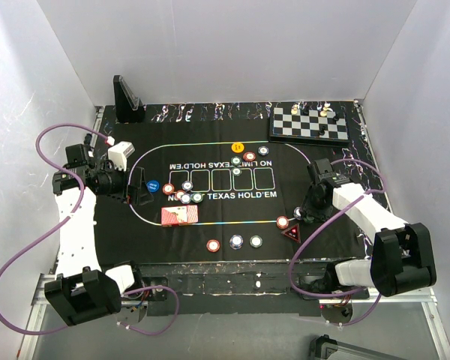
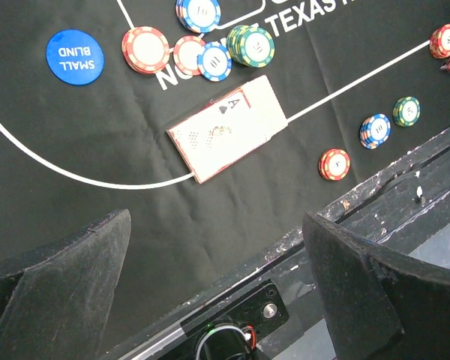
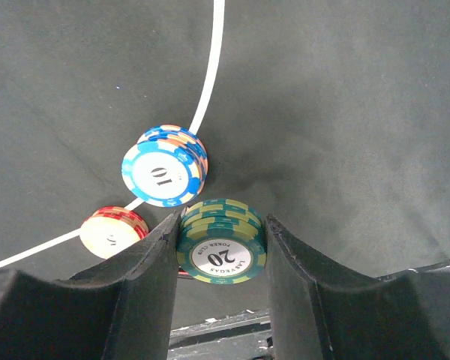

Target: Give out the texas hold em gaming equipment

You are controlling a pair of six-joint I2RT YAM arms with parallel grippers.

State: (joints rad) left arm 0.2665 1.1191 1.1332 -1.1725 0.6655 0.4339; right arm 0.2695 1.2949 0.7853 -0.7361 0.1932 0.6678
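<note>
The right gripper (image 3: pixel 223 221) has its 2 fingers pressed against a green chip stack (image 3: pixel 221 251) marked 20, 1 pad on either side and touching it. Whether the pile sits on the mat (image 3: pixel 345 112) or hangs just above it, I cannot tell. Just beyond lie a blue stack (image 3: pixel 163 171) marked 10 and a red stack (image 3: pixel 112 231), both on the white line.

So the step in hand looks like carrying 1 pile of chips to a player's place. The next move, I'd say, calls for a straight lowering that keeps the pile square and misses the blue stack close by. After that comes letting it go right beside the blue stack.

The left gripper (image 2: pixel 216 225) is spread wide with nothing between its fingers. It hovers over the mat's left side, left of the deck of cards (image 2: pixel 229 127).

From overhead the right arm hides its own catch, so the grip shows only on that wrist's camera. Overhead the deck is just a red block. The left wrist view shows an ace of spades on top and "SMALL BLIND" on the blue button (image 2: pixel 75 56). Only the overhead view takes in the whole spread, with the chessboard (image 1: pixel 309 124) at the far right.
</note>
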